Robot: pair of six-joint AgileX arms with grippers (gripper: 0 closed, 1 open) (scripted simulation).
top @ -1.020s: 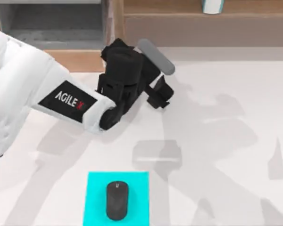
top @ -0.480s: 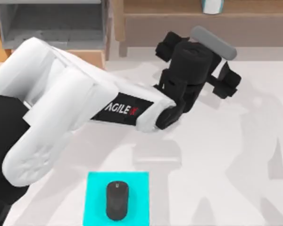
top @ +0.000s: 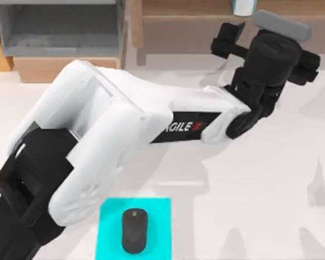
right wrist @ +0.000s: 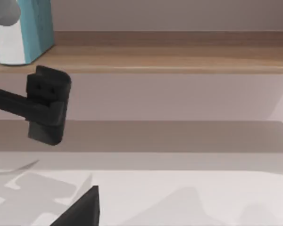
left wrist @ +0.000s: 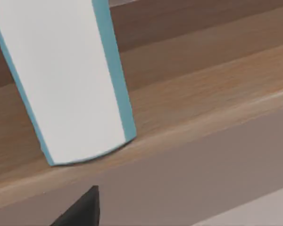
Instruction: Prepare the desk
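Our left arm (top: pixel 124 124) stretches from the lower left of the top view diagonally across the desk (top: pixel 260 179) toward the far edge, where the tan wooden shelf (top: pixel 179 24) stands. The left gripper (top: pixel 260 32) sits at the end of that reach, right up against the shelf front and just beside a white cup with a teal band (top: pixel 242 6) that stands on the shelf board. From the left wrist view the cup (left wrist: pixel 70 80) looms close and tilted in the picture, resting on the wooden board (left wrist: pixel 203 108) — we cannot tell from any view whether the left gripper's fingers are apart or together.

The desk itself is the broad white tabletop under and in front of the gripper; it spreads out toward the near side, well below the gripper's height, and the gripper does not touch it. Near the desk's front edge lies a cyan pad (top: pixel 135 227) with a black mouse (top: pixel 134 230) on it, well apart from the gripper. At the top left a grey open box unit (top: pixel 59 27) stands beside the shelf.

The right wrist view looks across the desk (right wrist: pixel 179 197) at the shelf (right wrist: pixel 179 61), with the cup (right wrist: pixel 26 33) and a black part of the left gripper (right wrist: pixel 47 103) off to one side — the right gripper's own fingers we cannot judge
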